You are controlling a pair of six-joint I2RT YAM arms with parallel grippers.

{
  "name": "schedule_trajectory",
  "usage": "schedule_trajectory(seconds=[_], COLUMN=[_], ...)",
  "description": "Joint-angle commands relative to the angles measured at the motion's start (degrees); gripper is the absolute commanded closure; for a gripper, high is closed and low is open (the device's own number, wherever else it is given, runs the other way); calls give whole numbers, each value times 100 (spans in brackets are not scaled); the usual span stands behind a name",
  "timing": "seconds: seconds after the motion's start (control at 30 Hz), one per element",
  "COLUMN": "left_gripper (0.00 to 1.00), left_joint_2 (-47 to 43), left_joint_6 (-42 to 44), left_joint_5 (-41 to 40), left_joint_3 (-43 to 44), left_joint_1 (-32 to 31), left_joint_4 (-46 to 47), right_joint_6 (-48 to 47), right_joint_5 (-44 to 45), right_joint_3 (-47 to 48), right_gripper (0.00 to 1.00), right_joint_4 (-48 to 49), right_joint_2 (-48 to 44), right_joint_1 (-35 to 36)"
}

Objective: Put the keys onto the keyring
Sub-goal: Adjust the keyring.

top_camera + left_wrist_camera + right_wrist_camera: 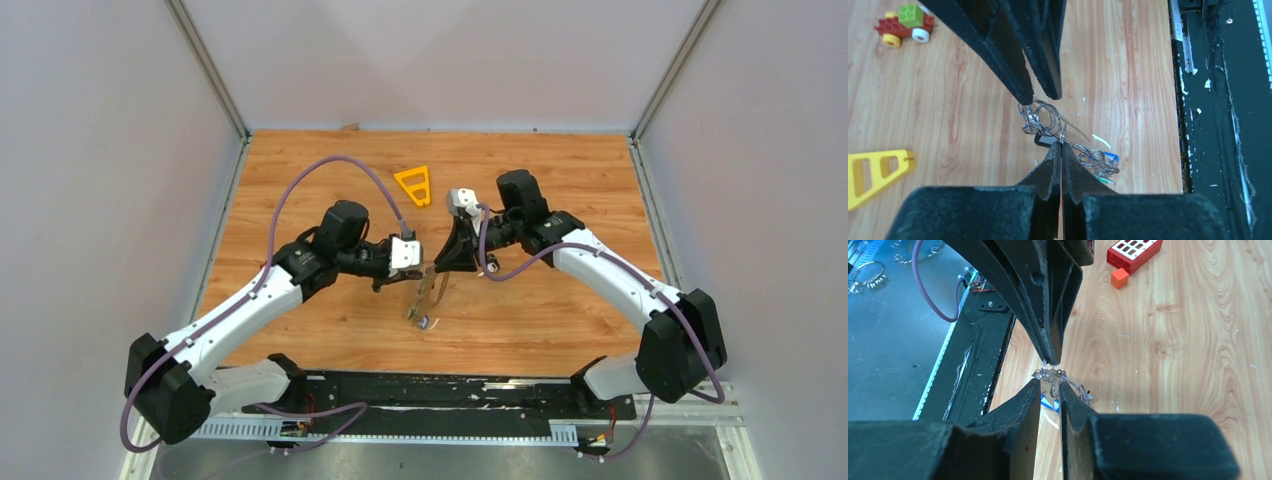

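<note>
Keyring (429,290): seen from above as a thin grey loop hanging under the meeting point of both grippers, over the middle of the table (560,310). Keys (1104,162) with blue and green tags are bunched at its lower end; whether they touch the wood cannot be told. A tangle of silver rings (1042,119) is stretched between the two sets of fingertips. The left gripper (1061,156) is clamped tight on a wire of that tangle. The right gripper (1050,390) is closed to a narrow slit with a ring standing in it; whether that ring is truly gripped cannot be told. Step judged in hand: threading, with one arm steadying the tangle and the other working a key's ring along the wire. Next move is judged to call for a small, slow feed or twist, with a firm left pinch so that the bunch is not dropped.
</note>
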Motion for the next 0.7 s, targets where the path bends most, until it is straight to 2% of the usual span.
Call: schedule_trajectory(seconds=[0.0, 0.3, 0.67], left_gripper=[100, 100, 100], left_joint_2=[-480, -538, -554], left_joint_6=[676, 1670, 1650], left_joint_5=[431, 599, 622], left_joint_3=[-326, -591, -737], left_joint_1=[-19, -19, -26], left_joint_4=[867, 774, 1051], right_joint_6=[-335, -565, -920], right_joint_5=[-370, -344, -257], right_joint_3=[191, 251, 265], right_gripper=[79, 79, 81], right_joint_4=[-293, -530, -818], right_joint_2=[122, -110, -351], right_joint_1=[28, 38, 101])
